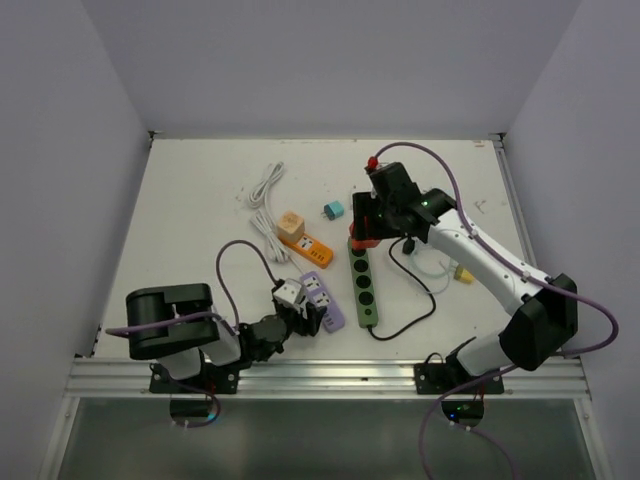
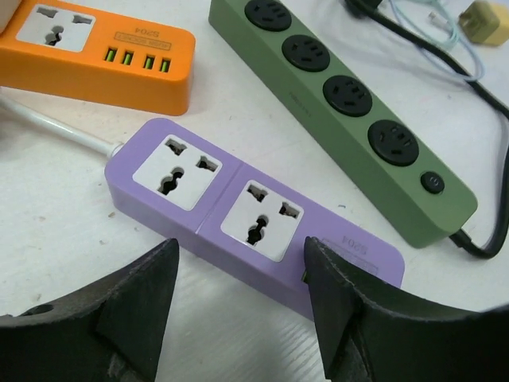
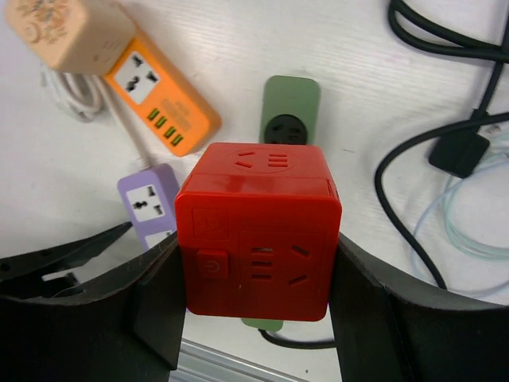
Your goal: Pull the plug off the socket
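A red cube plug (image 3: 258, 231) sits between the fingers (image 3: 155, 306) of my right gripper (image 3: 258, 270), which is shut on its two sides. It hangs over the far part of the green power strip (image 3: 290, 99). In the top view the right gripper (image 1: 363, 232) and the red plug (image 1: 361, 241) are at the strip's (image 1: 364, 290) far end. In the left wrist view the strip's (image 2: 350, 119) sockets are empty. My left gripper (image 2: 238, 267) is open and empty, low beside the purple strip (image 2: 238, 211); it also shows in the top view (image 1: 300, 312).
An orange strip (image 1: 308, 248) with a beige cube (image 1: 290, 225) lies left of the green one. A white cable (image 1: 263, 190), a teal plug (image 1: 333, 210), a yellow plug (image 1: 463, 275) and a black cable (image 1: 415, 290) lie around.
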